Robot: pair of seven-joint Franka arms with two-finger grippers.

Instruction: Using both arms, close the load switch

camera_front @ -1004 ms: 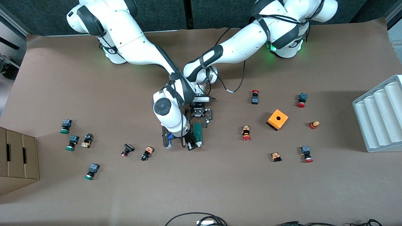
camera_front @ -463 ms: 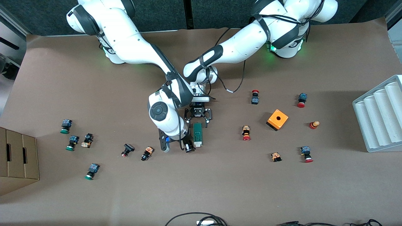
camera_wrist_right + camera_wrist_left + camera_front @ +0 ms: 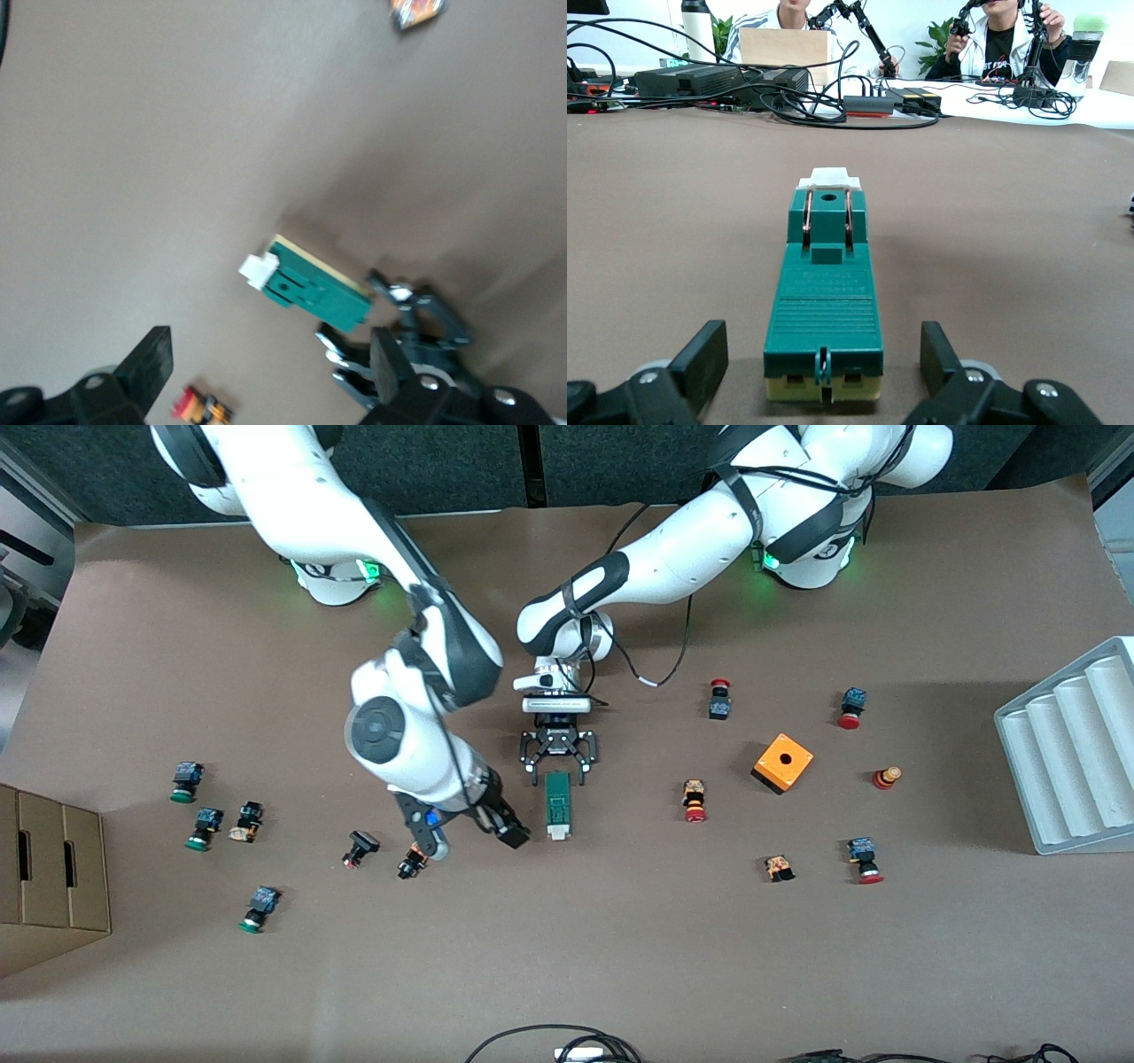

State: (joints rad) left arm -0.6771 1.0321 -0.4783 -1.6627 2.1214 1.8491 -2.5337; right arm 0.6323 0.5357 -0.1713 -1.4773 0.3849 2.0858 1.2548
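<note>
The load switch (image 3: 557, 804) lies free; left claw (image 3: 558, 772) spread beside it, right claw (image 3: 472, 834) wide; left wrist view shows copper clips.

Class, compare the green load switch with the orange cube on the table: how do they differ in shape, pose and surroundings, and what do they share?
The load switch is long, narrow and green with a white end; the orange cube is squat with a round hole on top. The load switch lies between the open fingers of the left hand, with the open right hand raised beside it; the orange cube sits alone toward the left arm's end. Both rest on the brown table.
</note>
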